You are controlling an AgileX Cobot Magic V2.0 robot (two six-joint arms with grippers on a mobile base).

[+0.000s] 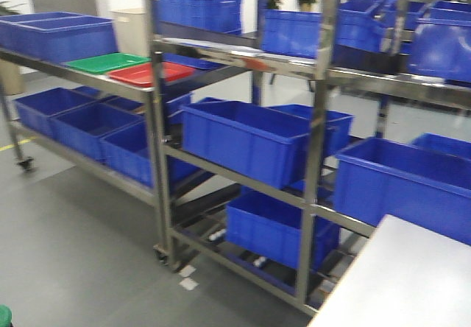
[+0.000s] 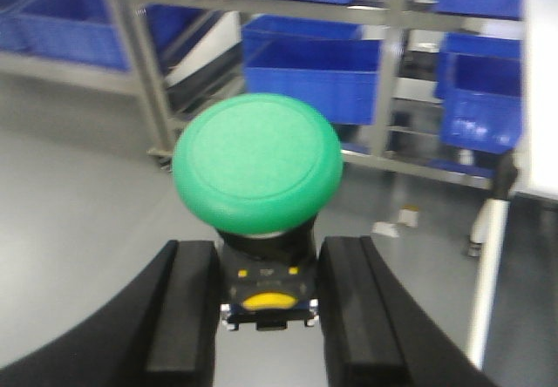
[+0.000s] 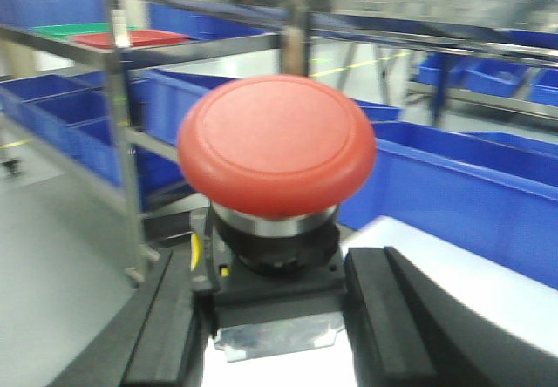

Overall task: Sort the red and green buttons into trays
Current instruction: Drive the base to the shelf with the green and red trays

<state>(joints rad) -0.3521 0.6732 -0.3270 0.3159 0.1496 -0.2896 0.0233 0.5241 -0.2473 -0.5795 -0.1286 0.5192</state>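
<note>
Mostly racks: steel shelving [image 1: 158, 121] loaded with blue crates [image 1: 246, 139], everything soft with blur. White table [image 1: 412, 283] cut off at the front view's bottom-right corner. Green tray [image 1: 107, 63] and red tray [image 1: 151, 74] lie side by side at the right end of the left rack's top shelf, red nearest the corner post; insides too blurred to read. Left gripper [image 2: 267, 282] clenched on green button [image 2: 257, 160], pads against its dark base, cap upright above the fingers. Right gripper [image 3: 272, 300] likewise grasps red button [image 3: 276, 143] by the base. Green sliver [image 1: 4, 316] at bottom-left corner: unidentifiable.
</note>
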